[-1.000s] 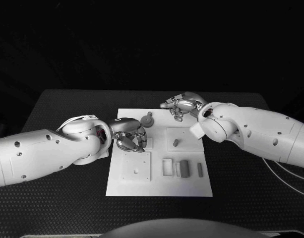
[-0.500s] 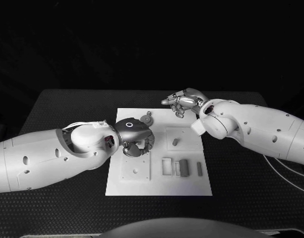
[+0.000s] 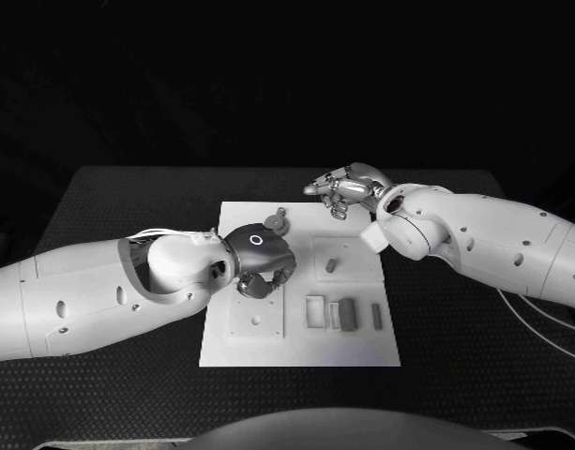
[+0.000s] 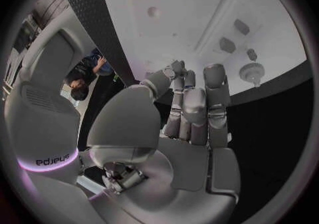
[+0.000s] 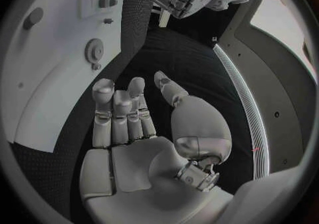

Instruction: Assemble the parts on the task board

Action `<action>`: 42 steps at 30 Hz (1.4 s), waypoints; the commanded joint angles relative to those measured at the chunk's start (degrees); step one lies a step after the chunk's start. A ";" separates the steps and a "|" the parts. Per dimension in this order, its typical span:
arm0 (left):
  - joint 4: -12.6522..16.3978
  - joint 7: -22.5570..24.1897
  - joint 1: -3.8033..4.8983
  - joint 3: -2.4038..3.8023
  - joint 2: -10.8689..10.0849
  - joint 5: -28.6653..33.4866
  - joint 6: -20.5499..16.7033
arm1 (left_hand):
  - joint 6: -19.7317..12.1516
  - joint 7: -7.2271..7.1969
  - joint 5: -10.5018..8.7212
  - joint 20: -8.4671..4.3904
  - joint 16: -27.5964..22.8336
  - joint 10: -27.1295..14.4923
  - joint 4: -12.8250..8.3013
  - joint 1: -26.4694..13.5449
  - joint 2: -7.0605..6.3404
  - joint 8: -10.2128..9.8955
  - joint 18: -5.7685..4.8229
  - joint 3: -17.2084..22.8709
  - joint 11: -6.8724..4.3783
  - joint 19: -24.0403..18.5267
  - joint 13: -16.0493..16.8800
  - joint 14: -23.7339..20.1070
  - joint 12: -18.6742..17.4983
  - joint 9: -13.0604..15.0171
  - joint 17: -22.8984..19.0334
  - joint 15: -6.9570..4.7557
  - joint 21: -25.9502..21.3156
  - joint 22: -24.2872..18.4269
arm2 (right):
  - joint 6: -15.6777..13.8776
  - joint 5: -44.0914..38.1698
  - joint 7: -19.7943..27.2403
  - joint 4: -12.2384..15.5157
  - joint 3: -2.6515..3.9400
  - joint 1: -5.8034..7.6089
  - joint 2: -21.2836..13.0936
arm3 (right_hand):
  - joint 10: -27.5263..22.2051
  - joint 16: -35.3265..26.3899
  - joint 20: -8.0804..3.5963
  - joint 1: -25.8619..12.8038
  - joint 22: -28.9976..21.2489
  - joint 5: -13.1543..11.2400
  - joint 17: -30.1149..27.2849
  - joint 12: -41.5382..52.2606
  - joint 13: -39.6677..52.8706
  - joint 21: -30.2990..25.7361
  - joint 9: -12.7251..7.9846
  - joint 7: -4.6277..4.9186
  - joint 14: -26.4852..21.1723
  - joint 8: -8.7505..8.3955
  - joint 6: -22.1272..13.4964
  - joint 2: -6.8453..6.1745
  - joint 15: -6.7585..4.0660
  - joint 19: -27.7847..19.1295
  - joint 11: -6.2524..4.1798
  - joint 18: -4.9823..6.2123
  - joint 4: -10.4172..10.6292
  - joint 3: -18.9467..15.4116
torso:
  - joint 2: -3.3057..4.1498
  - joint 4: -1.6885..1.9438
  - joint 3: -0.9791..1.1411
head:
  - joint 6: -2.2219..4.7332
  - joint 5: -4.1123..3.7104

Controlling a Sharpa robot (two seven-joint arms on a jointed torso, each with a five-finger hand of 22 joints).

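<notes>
The white task board (image 3: pixel 301 352) lies in the middle of the black table (image 3: pixel 98 394), and both arms reach in over its far half.

The left hand (image 3: pixel 260 258) hangs over the board's left side, about midway along it, back of the hand up and fingers pointing down toward the plate. From its wrist camera the fingers (image 4: pixel 193 109) are curled, the index fingertip meeting the thumb, and nothing sits between them. A small gear-shaped part (image 3: pixel 277 225) lies on the board just beyond this hand, toward the far edge, apart from the fingertips; the wrist view shows that gear (image 4: pixel 252 72) off to one side of the fingers, untouched.

The right hand (image 3: pixel 344 190) hovers at the board's far right corner, partly over bare table. Its fingers (image 5: pixel 123 112) are extended and a little apart, the thumb spread away, holding nothing. The gear (image 5: pixel 94 51) lies clear of those fingertips.

On the board's right half a small peg (image 3: pixel 332 267) stands in a raised square, and nearer the robot a row of upright blocks (image 3: pixel 347 314) sits to the right of a flat square plate (image 3: pixel 256 319). Neither hand touches these.
</notes>
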 commanded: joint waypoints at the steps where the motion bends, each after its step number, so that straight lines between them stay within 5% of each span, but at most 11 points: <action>1: -0.32 -1.27 0.01 0.02 0.27 -2.19 5.83 | 0.37 -0.01 0.20 0.07 0.35 6.06 0.06 0.29 0.11 0.03 3.49 0.47 -1.20 0.30 0.11 -0.99 0.30 0.01 -0.12 -1.38 0.15 0.99 | 1.13 -0.69 0.88 0.16 0.02 0.02 0.05 | -0.08 -0.23 -0.25 -0.11 0.07 -0.07 0.07 0.00 0.04 0.08 -0.06 0.58 0.21 0.02 -0.14 0.31 -0.29 0.09 -0.28 4.56 -0.20 -0.04 | 0.01 -0.01 0.03 | -0.27 0.03; 13: -2.23 -1.38 -0.02 0.02 1.65 -1.81 6.87 | 0.32 0.04 0.21 0.09 0.39 6.07 0.10 0.12 0.23 -0.06 3.40 0.49 -1.18 0.24 0.23 -1.07 0.24 0.05 -0.27 -1.36 0.05 0.94 | 1.43 -0.77 0.91 0.19 0.02 0.03 0.11 | -0.06 -0.23 -0.25 -0.17 0.08 -0.07 0.08 -0.01 0.03 0.09 -0.09 0.58 0.22 0.00 -0.15 0.33 -0.30 0.10 -0.29 4.56 -0.18 -0.05 | 0.02 -0.07 0.07 | -0.66 -0.20; 42: -2.71 -1.31 -1.92 0.02 2.76 -1.16 6.91 | 0.35 0.04 0.21 0.01 0.48 6.16 0.08 0.06 0.26 -0.14 3.34 0.61 -1.22 0.25 0.45 -1.16 0.20 0.14 -0.49 -1.39 -0.07 0.89 | 3.27 -0.73 0.95 -0.21 0.02 0.04 0.29 | -0.02 -0.26 -0.28 -0.32 0.09 -0.07 0.07 -0.03 0.00 0.08 -0.15 0.58 0.25 -0.05 -0.20 0.36 -0.30 0.13 -0.28 4.56 -0.13 -0.05 | 0.01 0.04 -0.04 | -1.15 -0.92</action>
